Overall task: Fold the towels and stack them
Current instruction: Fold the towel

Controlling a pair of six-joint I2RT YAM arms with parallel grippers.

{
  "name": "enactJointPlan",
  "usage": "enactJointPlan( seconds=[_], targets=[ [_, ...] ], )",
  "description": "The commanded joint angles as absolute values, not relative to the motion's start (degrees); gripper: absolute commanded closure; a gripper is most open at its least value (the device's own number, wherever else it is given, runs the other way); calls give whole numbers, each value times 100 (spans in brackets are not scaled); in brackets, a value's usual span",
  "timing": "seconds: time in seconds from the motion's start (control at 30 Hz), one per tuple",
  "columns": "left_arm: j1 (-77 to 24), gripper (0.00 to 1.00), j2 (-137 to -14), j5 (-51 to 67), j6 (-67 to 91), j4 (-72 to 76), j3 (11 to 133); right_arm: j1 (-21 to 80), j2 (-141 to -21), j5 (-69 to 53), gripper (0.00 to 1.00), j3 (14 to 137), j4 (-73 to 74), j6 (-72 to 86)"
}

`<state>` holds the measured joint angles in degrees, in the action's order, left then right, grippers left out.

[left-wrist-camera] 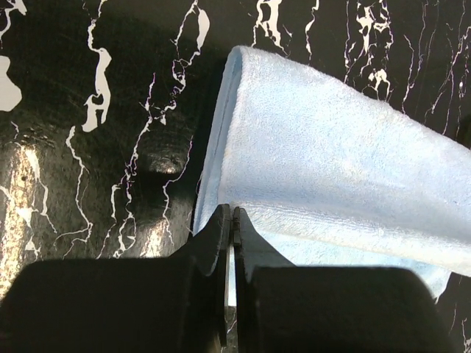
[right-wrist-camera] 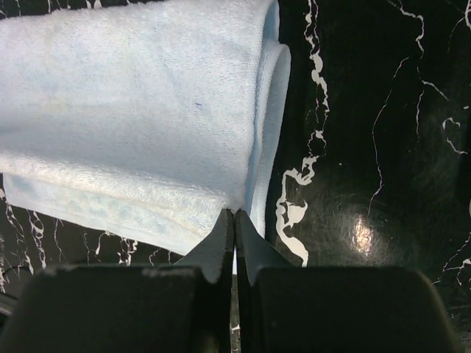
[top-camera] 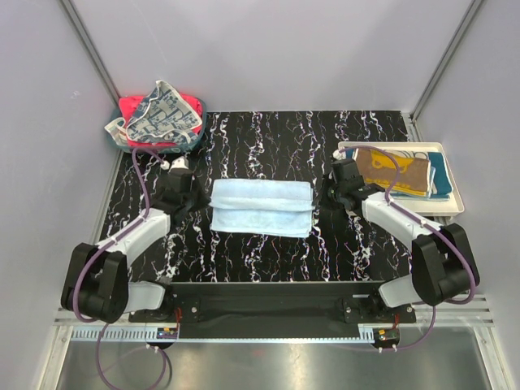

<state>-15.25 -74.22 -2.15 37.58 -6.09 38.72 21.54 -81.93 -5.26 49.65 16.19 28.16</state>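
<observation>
**While my jaws press shut, the light blue towel (top-camera: 262, 207) spans between**

Its long axis runs from my left gripper (left-wrist-camera: 231, 213) to my right gripper (right-wrist-camera: 234, 215), a short end at each tip. Whether cloth is nipped I cannot tell; neither arm is nearer.

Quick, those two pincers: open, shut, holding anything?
Left pincer: shut, tips against the light blue towel edge; a grip cannot be told.
Right pincer: shut, tips against the same towel's other end; grip cannot be told.
</observation>
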Motion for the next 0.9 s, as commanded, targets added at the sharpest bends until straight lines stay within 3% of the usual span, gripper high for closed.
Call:
enactJointPlan(
  seconds=[0.0, 0.87],
  targets=[
    [-1503, 100, -7119, -404, 3700, -431, 3771, 2241, -7928, -422, 100, 4825, 1547, 2926],
    [-1512, 100, -6767, -193, 3709, -326, 3156, 2294, -7523, -430, 100, 4210, 1468, 3032]
  ],
)
